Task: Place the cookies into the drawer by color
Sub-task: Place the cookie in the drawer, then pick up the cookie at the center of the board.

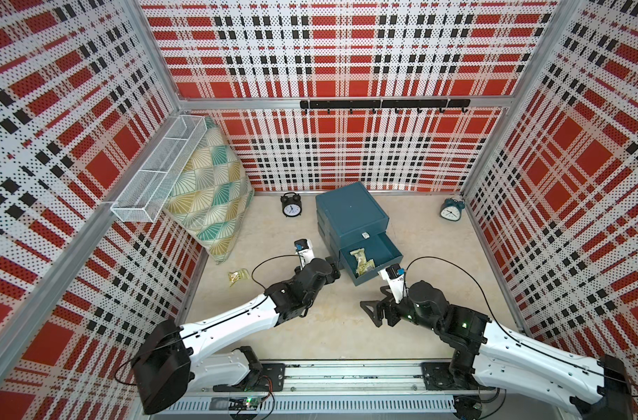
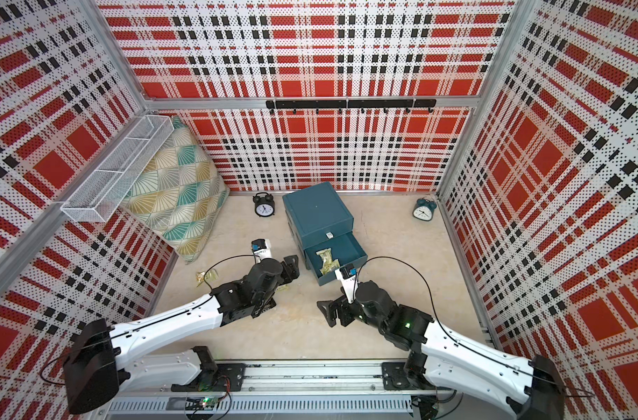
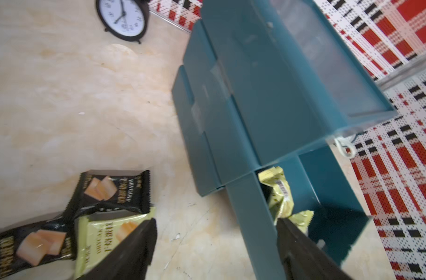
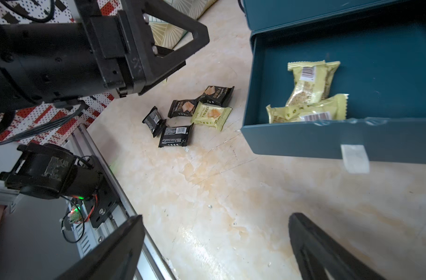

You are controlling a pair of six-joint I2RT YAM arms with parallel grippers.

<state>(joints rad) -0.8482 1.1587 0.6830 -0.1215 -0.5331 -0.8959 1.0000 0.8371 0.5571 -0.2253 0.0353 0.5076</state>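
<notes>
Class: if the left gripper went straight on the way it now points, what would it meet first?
Probably the open drawer's near side wall, which lies between the left gripper's open jaws; if the gripper rides above that rim, the teal cabinet beyond. Depth is unclear.

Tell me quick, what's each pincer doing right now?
Left pincer: open, holding nothing.
Right pincer: open, holding nothing.

Left arm (image 1: 230, 320) and right arm (image 1: 521, 352): white shells, black joints, thin black looping cables; green lights (image 1: 465, 324) on the right arm
</notes>
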